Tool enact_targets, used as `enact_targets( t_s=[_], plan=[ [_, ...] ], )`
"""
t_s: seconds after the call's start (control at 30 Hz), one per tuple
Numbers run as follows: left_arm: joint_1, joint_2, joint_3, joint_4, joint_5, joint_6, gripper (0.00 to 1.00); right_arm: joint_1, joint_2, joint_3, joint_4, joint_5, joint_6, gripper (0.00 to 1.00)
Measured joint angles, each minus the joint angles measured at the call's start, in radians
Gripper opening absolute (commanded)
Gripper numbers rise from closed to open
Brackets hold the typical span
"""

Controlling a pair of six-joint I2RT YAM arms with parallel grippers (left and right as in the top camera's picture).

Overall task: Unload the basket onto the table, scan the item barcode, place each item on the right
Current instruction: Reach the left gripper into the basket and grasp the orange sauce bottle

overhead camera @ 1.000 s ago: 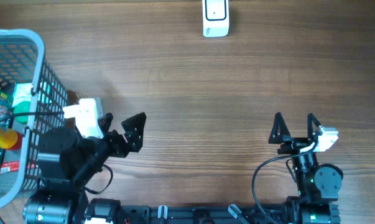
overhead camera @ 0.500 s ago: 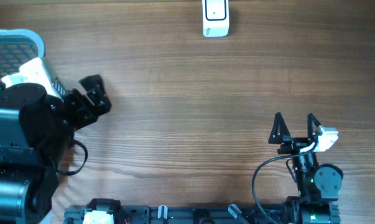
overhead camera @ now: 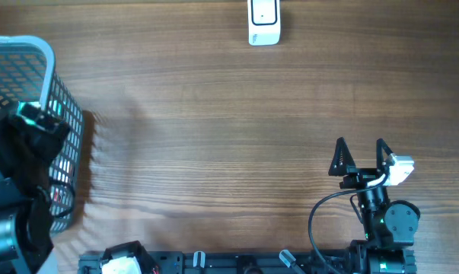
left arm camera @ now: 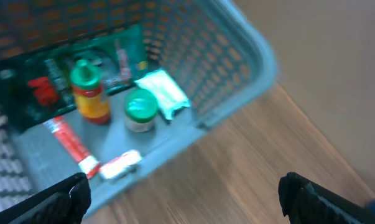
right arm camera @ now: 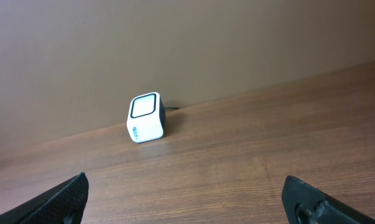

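Since a second ago the left gripper point(left arm camera: 184, 186) had swung off the middle of the table point(overhead camera: 214, 114) and out to the basket point(overhead camera: 33, 44) at the left edge, spread wide open and empty. Stuff to scan was sitting in the basket: a green-capped bottle point(left arm camera: 91, 93), a green-lidded jar point(left arm camera: 140, 111), a white packet point(left arm camera: 163, 93) and a red tube point(left arm camera: 69, 144). Meanwhile the right gripper point(overhead camera: 360, 156) hadn't budged, fingers apart with nothing between them, pointed at the white scanner point(overhead camera: 264, 23) at the far edge.

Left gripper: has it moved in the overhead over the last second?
Yes. The left gripper swung left off the bare table to above the basket, which stayed put.
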Motion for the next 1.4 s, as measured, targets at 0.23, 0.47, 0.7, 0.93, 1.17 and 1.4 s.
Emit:
enact_targets(
  t_s=[0.23,0.47,0.7,0.93,1.17,1.4],
  plan=[
    [0.227,0.023,0.000,-0.055,0.015,-0.031,1.00,0.000,0.000,0.000,0.000,0.000,0.000,1.00],
    [0.300,0.100,0.000,-0.110,0.028,-0.051,1.00,0.000,0.000,0.000,0.000,0.000,0.000,1.00],
    [0.371,0.110,0.000,-0.120,0.031,-0.077,1.00,0.000,0.000,0.000,0.000,0.000,0.000,1.00],
    [0.417,0.135,0.000,-0.128,0.031,-0.114,1.00,0.000,0.000,0.000,0.000,0.000,0.000,1.00],
    [0.476,0.213,0.000,-0.130,0.031,-0.153,1.00,0.000,0.000,0.000,0.000,0.000,0.000,1.00],
    [0.535,0.380,0.000,-0.054,0.031,-0.172,1.00,0.000,0.000,0.000,0.000,0.000,0.000,1.00]
  ],
)
